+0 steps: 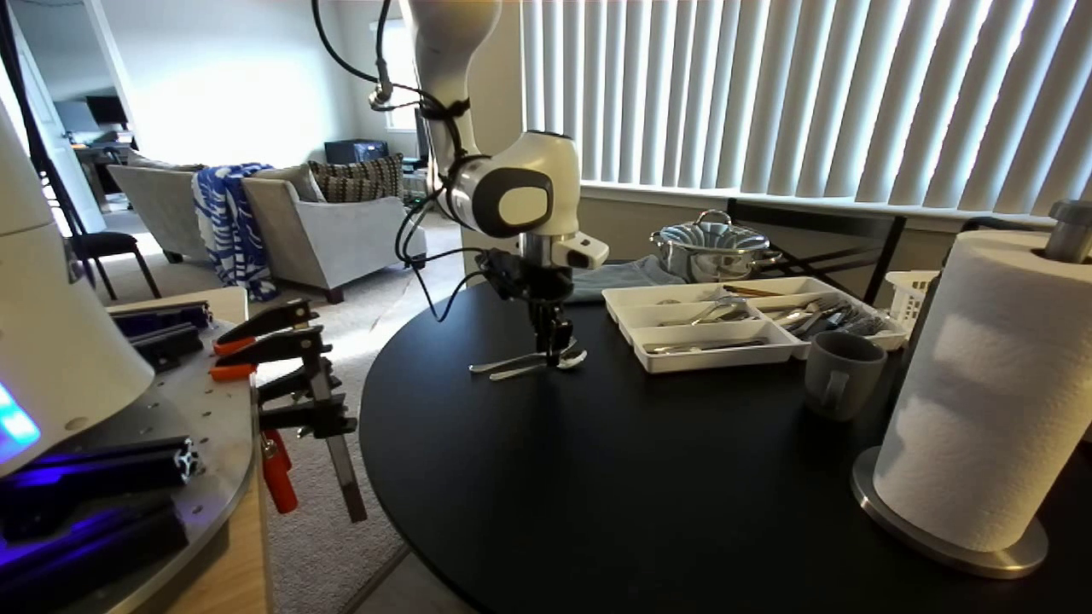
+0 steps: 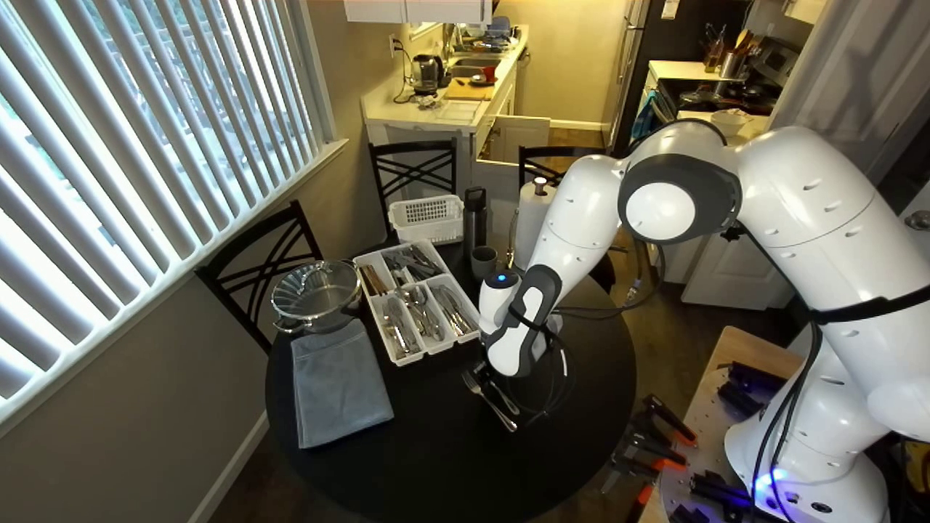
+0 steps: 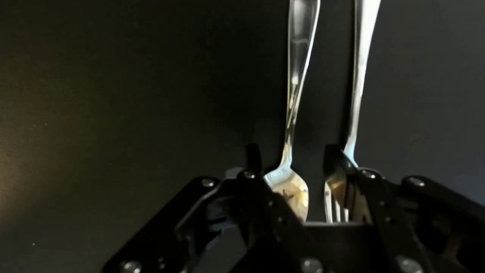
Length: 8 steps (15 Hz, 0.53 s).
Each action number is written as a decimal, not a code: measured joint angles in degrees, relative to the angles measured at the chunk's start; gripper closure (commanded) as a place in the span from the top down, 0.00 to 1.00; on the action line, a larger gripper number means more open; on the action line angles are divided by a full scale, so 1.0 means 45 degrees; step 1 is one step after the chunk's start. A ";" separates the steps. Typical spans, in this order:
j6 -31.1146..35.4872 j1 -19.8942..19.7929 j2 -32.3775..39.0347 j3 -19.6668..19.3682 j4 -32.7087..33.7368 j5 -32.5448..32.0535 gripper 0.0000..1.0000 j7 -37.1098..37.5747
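Black hand (image 3: 292, 157), jaws apart, stands over a glossy, oval-bowled silver spoon (image 3: 293, 108) beside a slender, shiny fork (image 3: 358, 87).

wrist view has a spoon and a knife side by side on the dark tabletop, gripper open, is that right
Not quite: beside the spoon lies a fork, not a knife; its tines show in the wrist view. The rest holds: they lie side by side on the dark tabletop, gripper open.

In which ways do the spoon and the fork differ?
The spoon ends in a rounded bowl, the fork in tines. In the wrist view, the spoon's bowl shows inside the open tool, while one jaw partly hides the fork's head. Both are shiny metal and lie on the table.
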 measured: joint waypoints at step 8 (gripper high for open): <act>-0.0108 0.0915 -0.0498 -0.0877 0.0103 -0.0001 1.00 0.0106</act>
